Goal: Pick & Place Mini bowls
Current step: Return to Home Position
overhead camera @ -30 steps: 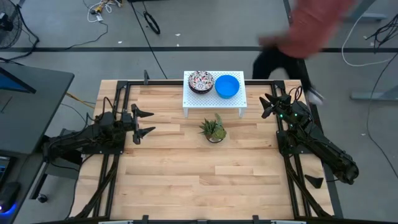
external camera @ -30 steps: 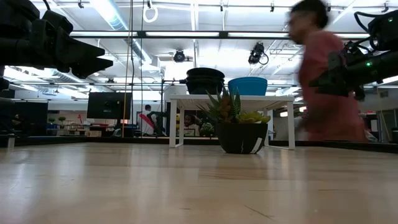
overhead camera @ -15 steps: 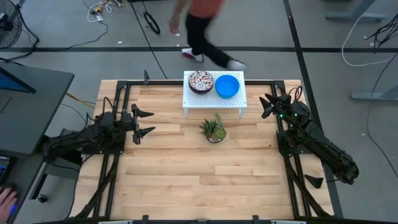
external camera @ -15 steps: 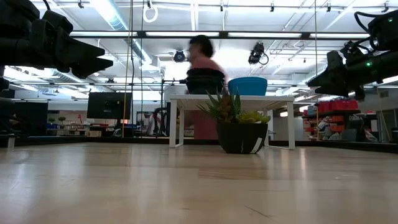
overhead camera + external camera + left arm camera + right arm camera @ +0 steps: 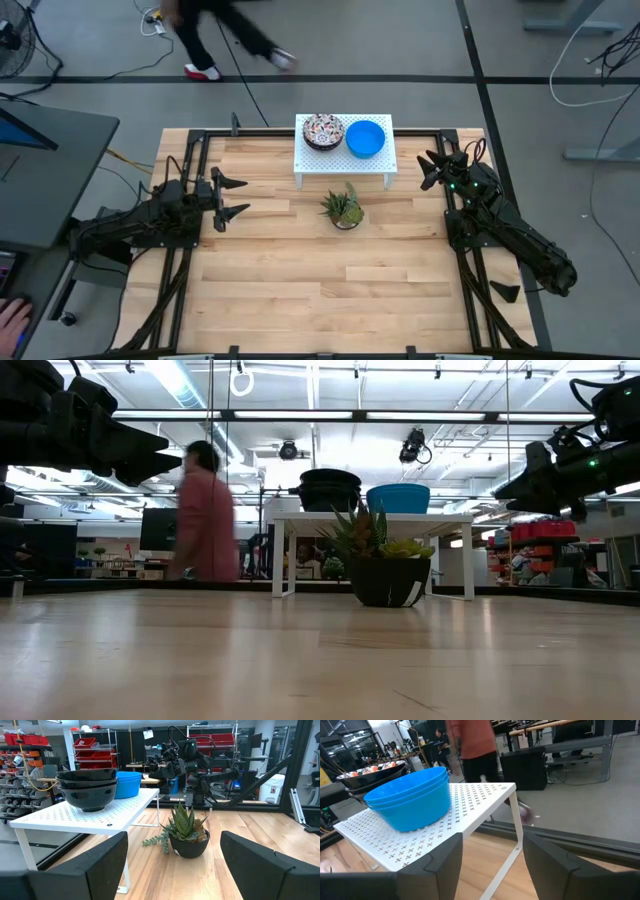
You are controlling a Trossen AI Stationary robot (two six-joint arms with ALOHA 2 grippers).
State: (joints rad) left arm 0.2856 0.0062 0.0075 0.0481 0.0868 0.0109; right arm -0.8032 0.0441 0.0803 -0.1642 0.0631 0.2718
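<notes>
Left pincer [image 5: 233, 198]: at the table's left edge, raised off the surface, aimed toward the middle; fingers spread wide, nothing between them, touching nothing.
Patterned bowls [image 5: 323, 130]: stacked on the left half of the white perforated shelf [image 5: 345, 160] at the far middle of the table; well apart from the left pincer, beyond and to its right. Dark outside, red floral inside.
Blue bowls [image 5: 365, 138]: nested stack on the right half of the same shelf, just beside the patterned stack; nearer the right pincer but still well apart from it.
Potted plant [image 5: 343, 208]: on the table just in front of the shelf, between the two arms.
Right pincer [image 5: 432, 169]: at the table's far right edge, raised, pointing toward the shelf; fingers apart, empty, no contact with the bowls or shelf.
Table [image 5: 320, 290]: light wooden planks in a black frame; near half bare.
Room: grey floor with cables; racks with red bins and ceiling lights show in the low and wrist views.
Person [image 5: 205, 515]: in a red top, walking on the floor beyond the table's far left side.
</notes>
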